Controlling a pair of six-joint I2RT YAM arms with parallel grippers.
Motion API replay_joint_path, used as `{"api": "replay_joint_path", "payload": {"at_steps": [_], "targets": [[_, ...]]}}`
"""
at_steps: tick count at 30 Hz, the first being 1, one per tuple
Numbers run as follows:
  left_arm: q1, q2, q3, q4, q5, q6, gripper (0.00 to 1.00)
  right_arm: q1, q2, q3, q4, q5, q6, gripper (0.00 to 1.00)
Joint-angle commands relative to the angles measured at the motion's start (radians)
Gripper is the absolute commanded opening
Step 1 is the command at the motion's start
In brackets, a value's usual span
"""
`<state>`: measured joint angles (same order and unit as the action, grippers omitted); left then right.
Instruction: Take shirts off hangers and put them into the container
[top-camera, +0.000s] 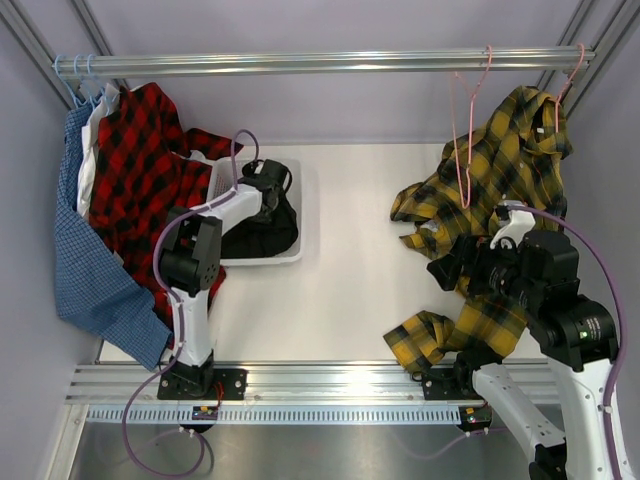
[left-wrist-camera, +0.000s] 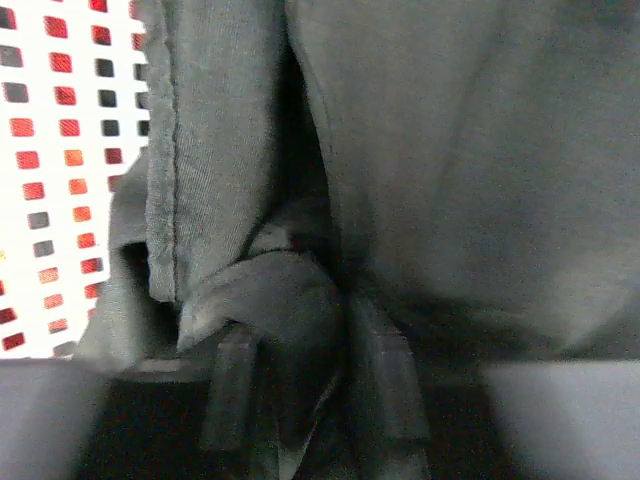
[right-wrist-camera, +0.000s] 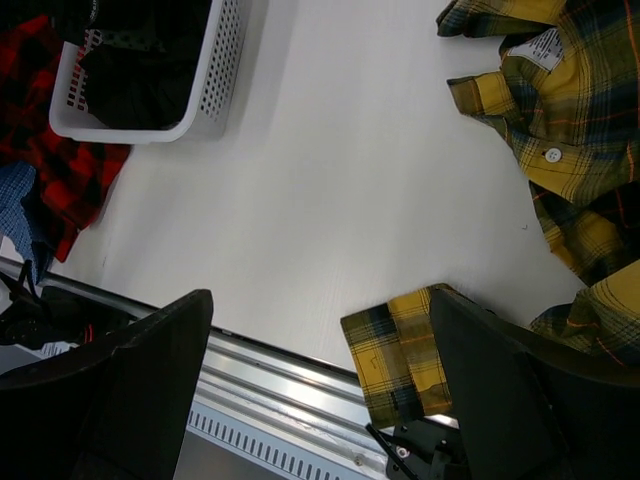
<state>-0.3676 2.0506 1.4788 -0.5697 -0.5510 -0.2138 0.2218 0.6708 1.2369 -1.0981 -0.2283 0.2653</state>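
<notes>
Black shirt (left-wrist-camera: 450, 150) bunches in soft folds inside half-open left tool (left-wrist-camera: 302, 328); right tool (right-wrist-camera: 320, 300) gapes empty.

Four shirts are showing at this robot workstation: one black shirt (top-camera: 262, 232), one yellow plaid shirt (top-camera: 520, 150), one red plaid shirt (top-camera: 140, 160) and one blue checked shirt (top-camera: 90, 270). One white garment (top-camera: 92, 140) is peeking out between the last two. Two pink hangers (top-camera: 463, 150) are hanging from the single rail (top-camera: 300, 64), while the light blue hangers (top-camera: 75, 72) are bunching at its left end, showing what look like three hooks. One white basket (top-camera: 265, 258) is sitting on the one table (top-camera: 350, 270), and two robot arms (top-camera: 195, 250) are standing at its near edge.
</notes>
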Motion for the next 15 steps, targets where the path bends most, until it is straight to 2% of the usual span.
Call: {"api": "replay_joint_path", "payload": {"at_steps": [1,2,3,6,10,15], "targets": [[0.01,0.002,0.028,-0.07,0.138,-0.047,0.57,0.008,0.024,0.07,0.017,0.04,-0.02,0.99],[0.01,-0.039,0.018,-0.088,0.14,-0.05,0.66,0.008,0.038,0.085,0.011,0.046,-0.023,0.99],[0.01,-0.068,0.011,-0.094,0.141,-0.056,0.81,0.008,0.047,0.125,-0.003,0.064,-0.034,1.0],[0.01,-0.221,-0.005,-0.116,0.152,-0.068,0.99,0.008,0.087,0.222,-0.034,0.105,-0.054,1.0],[0.01,-0.38,0.04,-0.166,0.19,-0.07,0.99,0.008,0.165,0.373,-0.089,0.182,-0.069,1.0],[0.01,-0.535,0.074,-0.262,0.22,-0.058,0.99,0.008,0.317,0.646,-0.198,0.404,-0.069,1.0]]}}
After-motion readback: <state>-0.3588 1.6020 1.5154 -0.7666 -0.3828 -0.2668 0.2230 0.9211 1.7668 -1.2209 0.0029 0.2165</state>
